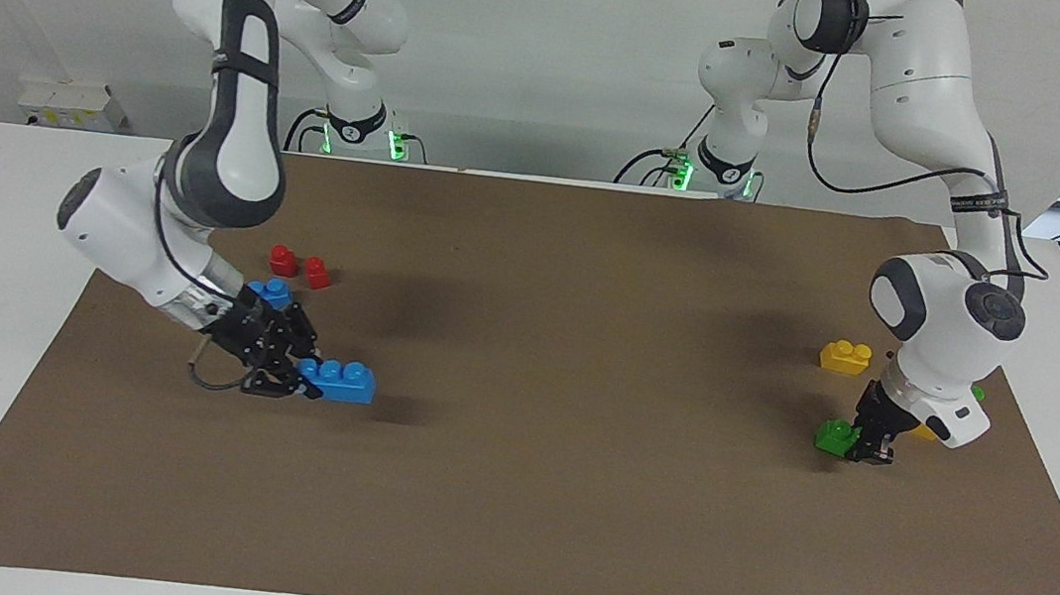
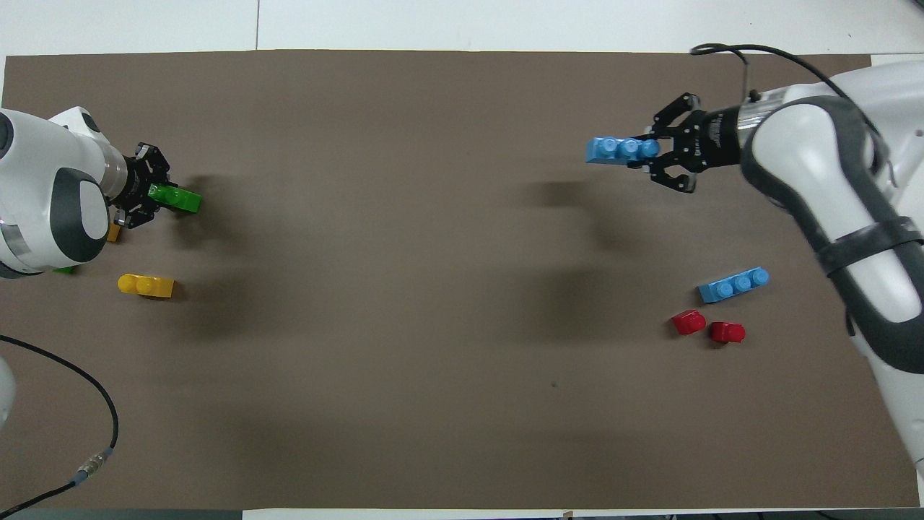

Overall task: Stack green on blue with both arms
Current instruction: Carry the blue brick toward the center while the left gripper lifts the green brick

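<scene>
While my right pincer [image 1: 309, 382] clamped the blue brick [image 1: 339, 382] and my left pincer [image 1: 863, 441] the green brick [image 1: 835, 435], I judged level, stud-aligned carrying toward mid-table [image 1: 582, 363] best.

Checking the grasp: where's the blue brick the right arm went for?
The blue brick is gripped at one end by the right gripper, lifted over the mat at the right arm's end.

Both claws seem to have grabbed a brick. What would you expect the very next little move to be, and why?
Probably the left gripper lifts its green brick off the brown mat. It is shut on that brick, which seems to sit on the mat, while the right gripper, shut on a blue brick, has it raised already. Both must be up before they can be stacked.
</scene>
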